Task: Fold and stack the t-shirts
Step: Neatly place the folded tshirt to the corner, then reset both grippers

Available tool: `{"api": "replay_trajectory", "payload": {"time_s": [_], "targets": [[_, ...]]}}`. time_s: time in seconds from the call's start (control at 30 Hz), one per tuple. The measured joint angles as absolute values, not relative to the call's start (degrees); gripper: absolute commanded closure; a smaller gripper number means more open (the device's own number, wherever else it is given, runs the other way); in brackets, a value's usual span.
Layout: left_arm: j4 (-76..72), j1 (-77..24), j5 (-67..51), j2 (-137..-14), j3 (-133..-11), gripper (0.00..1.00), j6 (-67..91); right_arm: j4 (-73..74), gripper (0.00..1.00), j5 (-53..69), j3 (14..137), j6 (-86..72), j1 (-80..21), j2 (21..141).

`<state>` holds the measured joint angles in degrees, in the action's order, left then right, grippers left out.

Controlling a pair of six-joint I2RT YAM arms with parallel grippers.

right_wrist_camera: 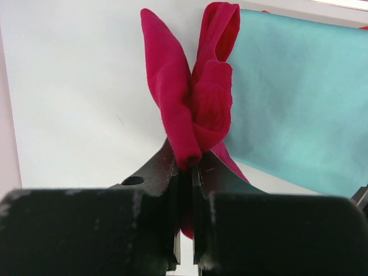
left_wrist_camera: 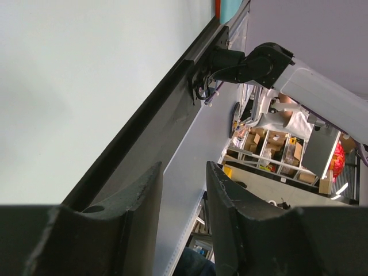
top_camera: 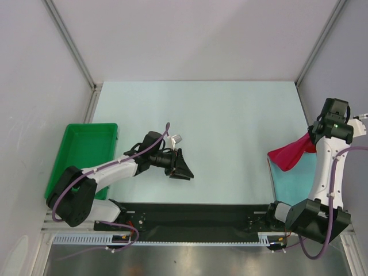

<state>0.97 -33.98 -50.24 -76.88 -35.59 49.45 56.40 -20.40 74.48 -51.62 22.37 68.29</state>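
Observation:
At the table's right edge my right gripper [top_camera: 314, 139] is shut on a bunch of the bright red t-shirt [top_camera: 287, 154], which hangs lifted and crumpled. Seen from the right wrist, the red t-shirt [right_wrist_camera: 192, 98] sticks out in two bunched lobes from between the shut gripper [right_wrist_camera: 187, 165]. The pale teal t-shirt [top_camera: 294, 181] lies flat as a folded rectangle under and beside the red one, and it fills the right of the right wrist view [right_wrist_camera: 287, 103]. My left gripper [top_camera: 183, 167] hovers open over the table's near middle with nothing between its fingers [left_wrist_camera: 144, 213].
A green plastic tray [top_camera: 86, 150] stands at the left edge of the table. Slanted frame posts and white walls enclose the work area. A black base rail [top_camera: 190, 217] runs along the near edge between the two arm bases.

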Motion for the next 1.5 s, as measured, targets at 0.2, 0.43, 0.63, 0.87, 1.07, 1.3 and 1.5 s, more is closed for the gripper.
{"api": "replay_trajectory", "payload": {"time_s": [0.2,0.43,0.63,0.87,1.07,1.3,1.5], "targets": [[0.97,-33.98,-50.3,-76.88,-35.57,0.58,49.45,56.77,1.0,-20.05,71.94,-51.57,22.96,66.39],[0.97,-33.98,-51.11,-76.86,-35.57,0.58,49.45,56.93,1.0,-20.08,66.74,-50.89,24.47,62.87],[0.97,-33.98,-51.51,-76.86,-35.2,0.58,49.43,57.14,1.0,-20.05,63.75,-49.76,26.44,60.25],[0.93,-33.98,-51.86,-76.86,-34.63,0.58,49.3,57.71,0.87,-19.73,57.76,-48.36,30.65,55.33],[0.54,-33.95,-52.12,-76.58,-32.67,0.57,49.21,60.29,0.39,-21.21,53.54,-46.74,35.22,53.8],[-0.93,-33.91,-52.88,-74.85,-29.17,0.57,49.47,67.35,0.11,-22.2,55.46,-45.41,41.93,50.0],[2.61,-33.17,-51.83,-71.02,-29.15,0.56,47.81,66.76,0.07,-19.88,59.51,-40.71,32.58,49.78]]}}
